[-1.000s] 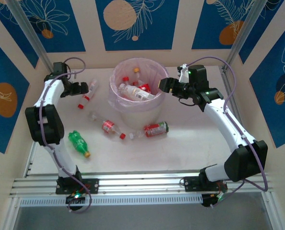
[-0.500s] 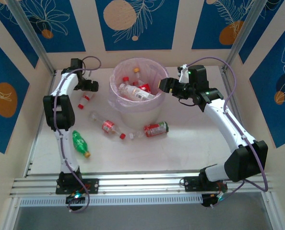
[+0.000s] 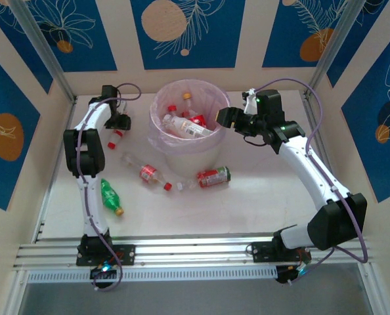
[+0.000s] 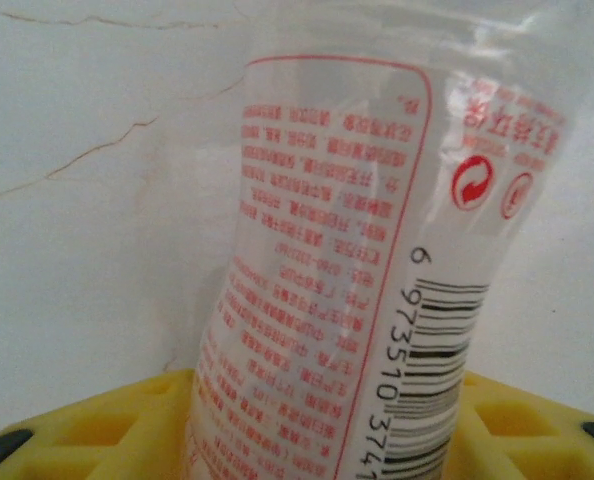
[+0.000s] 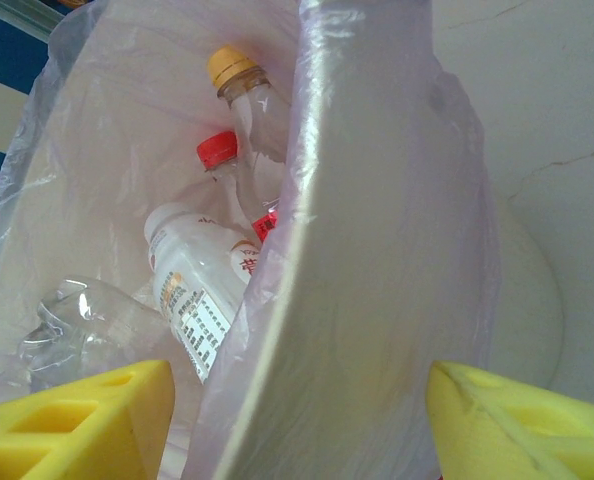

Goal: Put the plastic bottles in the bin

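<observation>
Three bottles and a can lie out on the bench (image 3: 267,197), and more sit inside the bin (image 3: 188,156) already.

One thing has just changed. A moment ago the left gripper (image 3: 121,122) was spread wide, a bit to the side of the clear bottle (image 4: 337,250). Now the arm has reached over, and the yellow pads (image 4: 107,430) have come in against both sides of that bottle. So the left gripper is pinching the clear bottle around its label. The bottle is at nine o'clock from the bin, and it looks to be down on the bench.

The right gripper (image 3: 225,118) has not moved. It hangs at three o'clock on the bin with its fingers spread. One finger is over the inside of the bin and one over the outside, with the rim between them. It holds nothing.

What does this mean? I think the grab is done, or nearly done, and the lift comes next. The bin is near, so the trip is short, but the arm must go up over the tall rim first. The bottle is smooth and light, so it could slip out of a poor pinch.

After that, three are left: the green bottle (image 3: 108,194) at eight o'clock, a red-label bottle (image 3: 148,172) at seven o'clock, and a red can (image 3: 213,176) at five o'clock.
</observation>
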`<state>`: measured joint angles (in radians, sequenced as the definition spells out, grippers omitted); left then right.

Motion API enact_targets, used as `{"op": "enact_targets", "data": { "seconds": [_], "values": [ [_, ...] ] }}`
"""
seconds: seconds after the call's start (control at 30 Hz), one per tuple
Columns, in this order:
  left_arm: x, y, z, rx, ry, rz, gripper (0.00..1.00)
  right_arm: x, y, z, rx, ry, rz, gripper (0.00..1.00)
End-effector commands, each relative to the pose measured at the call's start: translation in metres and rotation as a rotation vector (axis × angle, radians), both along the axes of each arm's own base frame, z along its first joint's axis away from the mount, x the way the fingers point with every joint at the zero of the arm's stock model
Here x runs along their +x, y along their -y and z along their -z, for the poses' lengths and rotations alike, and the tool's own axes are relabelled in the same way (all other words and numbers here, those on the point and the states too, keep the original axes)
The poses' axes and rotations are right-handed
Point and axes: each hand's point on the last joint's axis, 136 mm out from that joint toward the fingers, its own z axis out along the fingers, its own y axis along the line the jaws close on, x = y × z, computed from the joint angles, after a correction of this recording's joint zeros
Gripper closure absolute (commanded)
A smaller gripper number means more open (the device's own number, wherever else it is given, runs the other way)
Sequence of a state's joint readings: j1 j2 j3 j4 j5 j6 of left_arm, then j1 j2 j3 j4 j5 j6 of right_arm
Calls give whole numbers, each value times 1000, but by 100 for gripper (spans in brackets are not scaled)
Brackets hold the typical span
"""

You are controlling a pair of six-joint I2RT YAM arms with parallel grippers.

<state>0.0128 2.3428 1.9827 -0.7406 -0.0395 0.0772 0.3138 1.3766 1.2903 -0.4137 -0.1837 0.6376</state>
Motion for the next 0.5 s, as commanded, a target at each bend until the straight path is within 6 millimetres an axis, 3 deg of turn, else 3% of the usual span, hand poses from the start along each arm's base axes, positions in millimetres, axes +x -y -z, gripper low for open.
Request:
{"op": "enact_targets", "data": {
  "seconds": [0.0,0.13,0.2,0.3,0.47],
  "values": [
    [-11,0,-2,12,-18,-17,48,-8,2,-2,-14,-12,1,32],
    [-13,0,-31,17,32,-5,48,-9,2,3,-22,-27,2,32],
    [-14,-2,-55,29,72,-6,48,-10,2,2,-22,-24,2,32],
    [-21,-5,-104,51,155,-8,47,-11,2,0,-24,-15,6,32],
    [-54,5,-206,17,373,-3,46,-14,5,2,-41,-13,19,32]
  ]
}}
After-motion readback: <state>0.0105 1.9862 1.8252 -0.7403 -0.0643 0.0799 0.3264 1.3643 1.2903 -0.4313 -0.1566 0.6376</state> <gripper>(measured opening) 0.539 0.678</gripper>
